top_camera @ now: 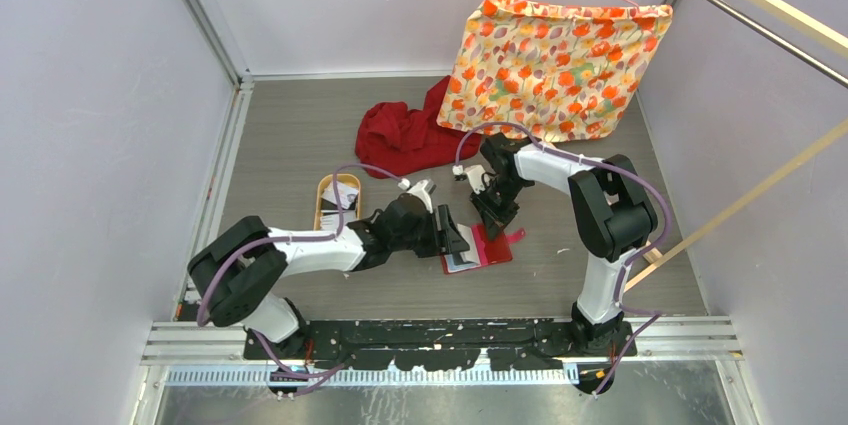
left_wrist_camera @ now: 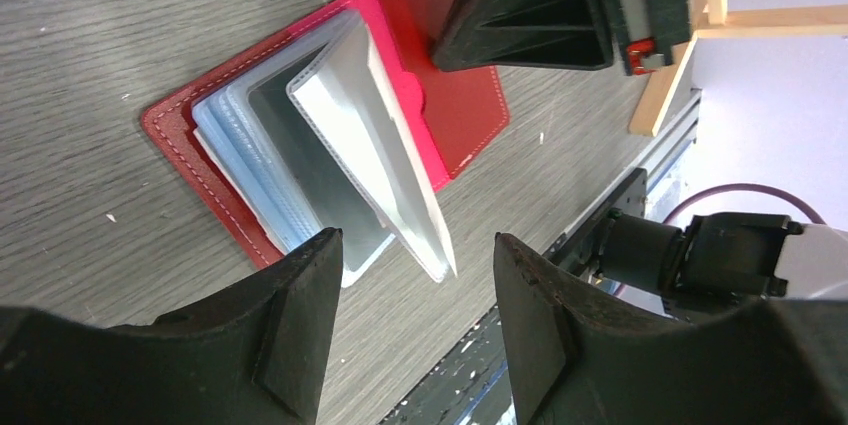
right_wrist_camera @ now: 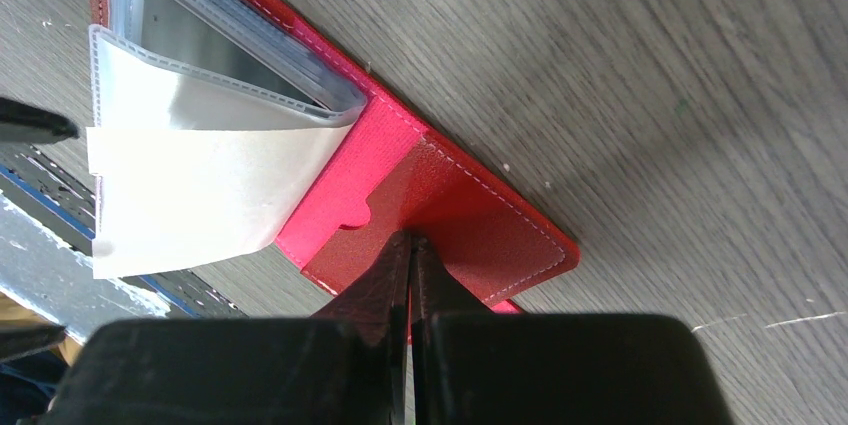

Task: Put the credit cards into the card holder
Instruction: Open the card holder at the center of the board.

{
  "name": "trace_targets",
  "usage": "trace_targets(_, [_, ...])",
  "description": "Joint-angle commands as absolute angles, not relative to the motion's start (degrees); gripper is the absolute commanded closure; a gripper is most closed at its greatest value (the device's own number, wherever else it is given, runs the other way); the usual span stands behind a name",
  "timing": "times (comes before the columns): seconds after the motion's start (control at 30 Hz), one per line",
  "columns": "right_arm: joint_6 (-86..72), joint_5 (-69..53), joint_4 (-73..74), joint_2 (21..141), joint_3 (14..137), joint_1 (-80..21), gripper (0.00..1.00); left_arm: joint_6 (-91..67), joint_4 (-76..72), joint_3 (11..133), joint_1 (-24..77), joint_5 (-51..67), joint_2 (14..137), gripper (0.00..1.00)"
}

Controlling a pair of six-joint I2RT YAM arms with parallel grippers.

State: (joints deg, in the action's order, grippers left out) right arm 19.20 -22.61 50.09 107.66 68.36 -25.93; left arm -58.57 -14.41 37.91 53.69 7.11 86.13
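The red card holder (top_camera: pixel 482 248) lies open on the table between both arms. Its clear sleeves (left_wrist_camera: pixel 250 145) are fanned out. One sleeve with a whitish card (left_wrist_camera: pixel 385 160) stands tilted up, and a grey card (right_wrist_camera: pixel 215 50) shows in a flat sleeve. My left gripper (left_wrist_camera: pixel 415 240) is open just short of the raised sleeve's free end, with nothing between its fingers. My right gripper (right_wrist_camera: pixel 410 242) is shut, its tips pressed on the holder's right red flap (right_wrist_camera: pixel 480 230). More credit cards (top_camera: pixel 337 197) lie in the tan tray.
The tan oval tray (top_camera: pixel 322 213) sits left of the left gripper. A red cloth (top_camera: pixel 405 135) lies at the back, with a floral cloth (top_camera: pixel 555 65) on a hanger behind it. The black rail (top_camera: pixel 440 330) runs along the table's near edge.
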Motion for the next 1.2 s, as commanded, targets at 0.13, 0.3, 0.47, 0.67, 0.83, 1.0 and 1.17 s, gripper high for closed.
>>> trace_targets(0.13, [19.79, -22.59, 50.62, 109.05, 68.55, -26.66, 0.95, -59.65, -18.10, 39.11, 54.05, 7.33, 90.31, 0.41])
trace_targets(0.3, [19.84, -22.63, 50.69, 109.05, 68.60, -26.69, 0.95, -59.92, -18.81, 39.41, 54.05, 7.92, 91.77, 0.41])
trace_targets(0.47, [19.88, -22.74, 50.71, 109.11, 68.59, -26.68, 0.95, -60.37, -20.09, 39.79, 54.05, 8.91, 92.98, 0.42])
trace_targets(0.67, [19.94, -23.11, 50.81, 109.13, 68.64, -26.74, 0.95, -61.08, -22.03, 40.25, 54.05, 10.13, 93.42, 0.44])
trace_targets(0.83, [19.96, -23.44, 50.90, 109.16, 68.73, -26.84, 0.95, -61.59, -24.40, 40.43, 54.05, 10.88, 92.23, 0.44])
trace_targets(1.0, [20.06, -23.72, 51.06, 109.01, 68.82, -26.84, 0.95, -62.83, -28.68, 40.34, 54.03, 11.77, 92.80, 0.44])
trace_targets(1.17, [20.18, -24.03, 51.23, 108.74, 68.90, -26.93, 0.95, -64.51, -33.06, 40.13, 54.05, 12.95, 94.82, 0.45])
